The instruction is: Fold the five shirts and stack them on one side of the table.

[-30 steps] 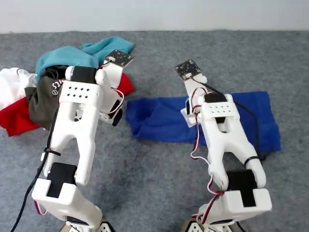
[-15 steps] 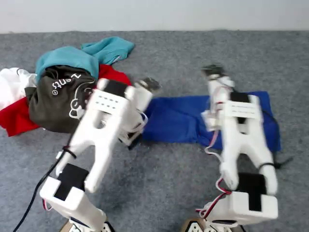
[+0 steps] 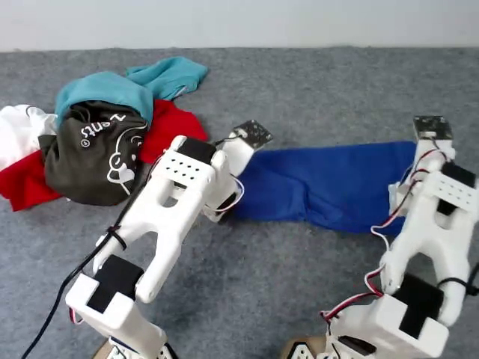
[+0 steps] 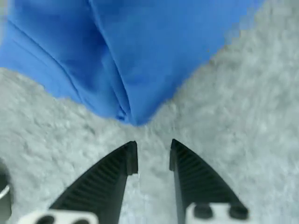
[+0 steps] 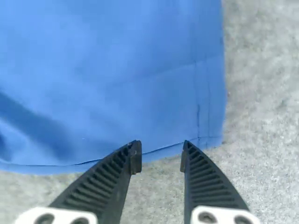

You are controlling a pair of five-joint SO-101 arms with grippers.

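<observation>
Early stage, nothing stacked yet. Left gripper [image 4: 153, 154]: jaws apart, empty, over the grey table [image 3: 262, 284] just short of the blue shirt [image 3: 329, 187] corner. Right gripper [image 5: 160, 156]: jaws apart, empty, at its hemmed edge. Blue shirt lies mid-table as a flat band, probably part-folded. Far-left heap unfolded: dark shirt [image 3: 90, 157], red shirt [image 3: 22, 187], white shirt [image 3: 19, 131], teal shirt [image 3: 112, 86]. Count: five shirts, two grippers.

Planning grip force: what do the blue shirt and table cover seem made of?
The blue shirt looks like thin, matte knit cloth, perhaps cotton: soft folds, stitched hem. The table cover looks like grey short-pile carpet or felt: fuzzy, speckled surface.
</observation>
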